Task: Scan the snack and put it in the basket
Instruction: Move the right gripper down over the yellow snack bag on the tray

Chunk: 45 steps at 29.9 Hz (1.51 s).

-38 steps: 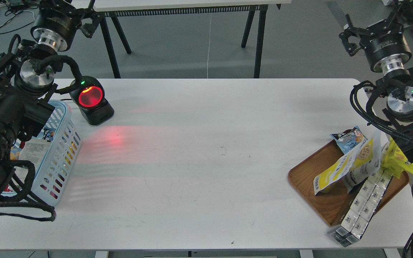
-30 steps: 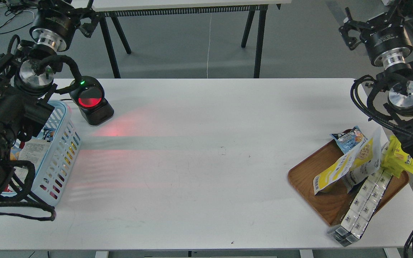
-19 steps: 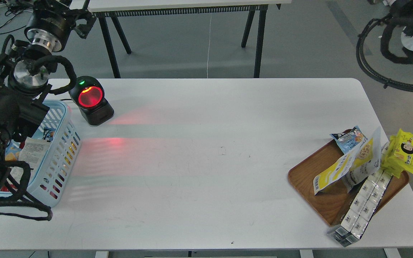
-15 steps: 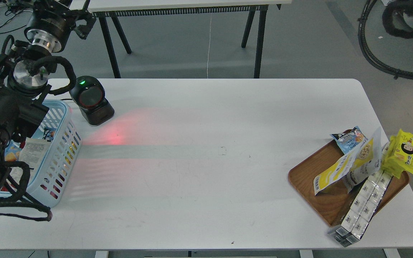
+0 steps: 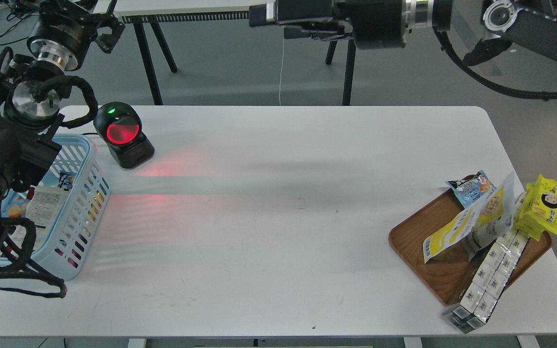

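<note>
Now my right tool (image 5: 264,12) hangs beyond the table's (image 5: 278,241) far edge and my left tool (image 5: 107,29) beyond its far-left corner, grips I cannot tell, while the snack (image 5: 462,224) leans in the wooden tray (image 5: 416,232) near the right edge, and the basket (image 5: 78,193) sits at the left edge.

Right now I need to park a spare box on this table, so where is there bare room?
The wide middle of the table is bare, from the scanner and basket on the left to the wooden tray on the right. The near edge between them is bare too. It is crowded on the tray, where the snack leans among other packets.
</note>
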Each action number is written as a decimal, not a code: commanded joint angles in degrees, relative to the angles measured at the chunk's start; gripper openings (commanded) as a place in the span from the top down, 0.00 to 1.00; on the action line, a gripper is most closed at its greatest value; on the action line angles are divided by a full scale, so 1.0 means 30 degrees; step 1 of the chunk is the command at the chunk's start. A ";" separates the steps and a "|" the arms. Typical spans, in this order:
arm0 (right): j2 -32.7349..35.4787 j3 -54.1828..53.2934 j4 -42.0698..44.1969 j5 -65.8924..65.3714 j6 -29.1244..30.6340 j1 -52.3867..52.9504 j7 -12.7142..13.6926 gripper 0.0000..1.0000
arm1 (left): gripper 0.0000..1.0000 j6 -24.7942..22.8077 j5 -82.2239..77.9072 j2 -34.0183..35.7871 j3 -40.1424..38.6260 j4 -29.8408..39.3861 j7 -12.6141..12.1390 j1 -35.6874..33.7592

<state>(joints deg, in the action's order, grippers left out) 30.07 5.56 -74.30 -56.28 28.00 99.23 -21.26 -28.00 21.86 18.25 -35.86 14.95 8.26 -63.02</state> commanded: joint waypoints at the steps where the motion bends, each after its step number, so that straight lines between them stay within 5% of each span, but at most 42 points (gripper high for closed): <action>1: 0.0815 0.1775 -0.3145 -0.3292 0.0000 0.1462 -0.0847 0.02 | 0.00 0.0000 -0.0020 0.0011 -0.0001 -0.0003 0.0000 0.0029; 6: 0.1431 0.3593 -0.5758 -0.7835 0.0000 0.2402 -0.2245 0.04 | 0.00 0.0000 -0.0049 0.0011 -0.0001 -0.0032 0.0000 0.0176; 18: 0.3189 0.8190 -0.8339 -1.7500 0.0000 0.2433 -0.2245 0.07 | 0.00 0.0000 -0.0284 0.0011 0.0556 -0.0179 0.0059 0.0205; 22: 0.3950 1.0271 -0.8310 -2.0991 -0.1946 0.2286 -0.2245 0.08 | 0.00 0.0000 -0.0284 0.0011 0.0556 -0.0208 0.0059 0.0205; 34: 0.5943 1.1535 -0.8280 -2.2908 -0.2888 0.1437 -0.2245 0.20 | 0.00 0.0000 -0.0284 -0.0018 0.1113 -0.0237 0.0176 0.0234; 45: 0.6032 1.1565 -0.6845 -2.2908 -0.2888 -0.0204 -0.2245 0.21 | 0.00 0.0000 -0.0313 0.0011 0.1142 -0.0296 0.0176 0.0263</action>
<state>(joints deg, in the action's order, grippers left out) 48.16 40.33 -95.18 -125.00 19.33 99.23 -28.00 -28.00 21.01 18.24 -32.43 14.17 8.79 -62.26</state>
